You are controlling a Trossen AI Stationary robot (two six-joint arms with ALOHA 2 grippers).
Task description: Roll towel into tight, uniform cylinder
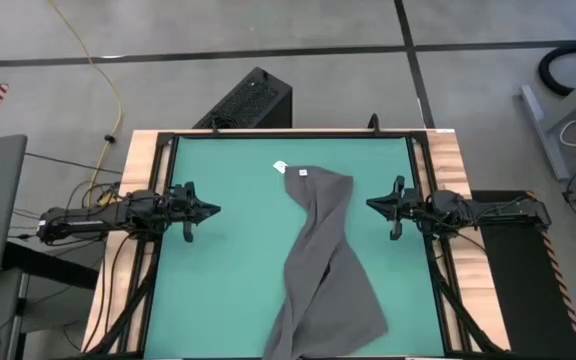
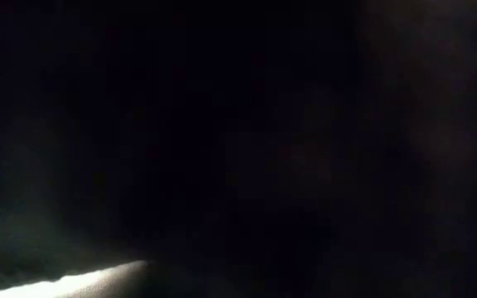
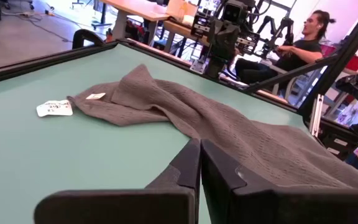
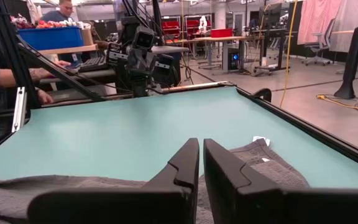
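The dark grey towel [image 1: 320,270] lies loose and twisted on the green mat [image 1: 218,290]. It is narrow at its far end and spreads wide toward the near edge. A small white tag [image 1: 303,172] sits at the far end [image 3: 95,96]. My left gripper [image 1: 216,210] hovers shut at the mat's left side, pointing at the towel [image 3: 229,124]. My right gripper [image 1: 370,205] hovers at the mat's right side with its fingers almost together [image 4: 201,155], close to the towel's far part [image 4: 260,165]. Neither touches the cloth. The low view is dark.
A white paper slip [image 1: 280,167] lies on the mat just left of the towel's far end [image 3: 55,108]. A black frame [image 1: 288,134] and wooden borders edge the table. Bare mat lies left of the towel. People sit beyond the table's sides [image 3: 297,43].
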